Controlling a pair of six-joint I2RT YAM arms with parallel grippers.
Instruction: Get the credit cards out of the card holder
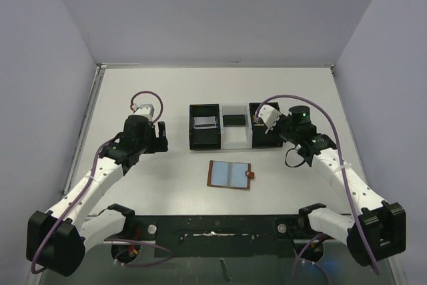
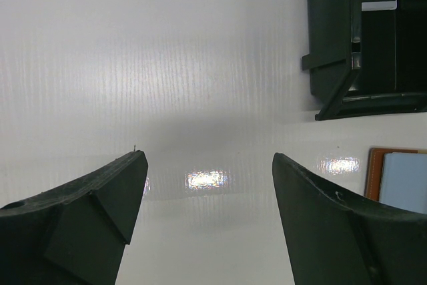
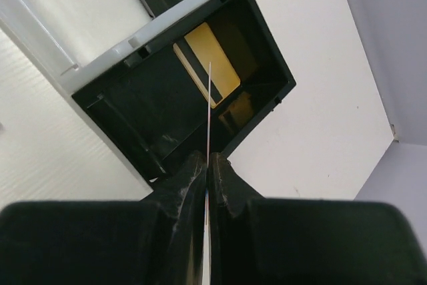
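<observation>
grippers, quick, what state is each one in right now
left gripper: open, empty
right gripper: shut on a thin card, held edge-on over the tray

1 tray (image 1: 203,143) has 3 compartments: 2 black ones at its ends and 1 white one in its middle. 4 cards show: 1 silver card (image 1: 204,123) in the tray's left compartment, 1 dark card (image 1: 233,120) in its middle one, 1 gold card (image 3: 223,65) in its right one, and 1 edge-on card (image 3: 209,108) above that right compartment, pinched by the right gripper (image 3: 207,159). 1 card holder (image 1: 230,175) lies open just in front of the tray, showing 2 blue-grey pockets and 1 snap tab (image 1: 251,175). There are 2 grippers; the left gripper (image 2: 208,161), jaws apart, is left of the tray.
</observation>
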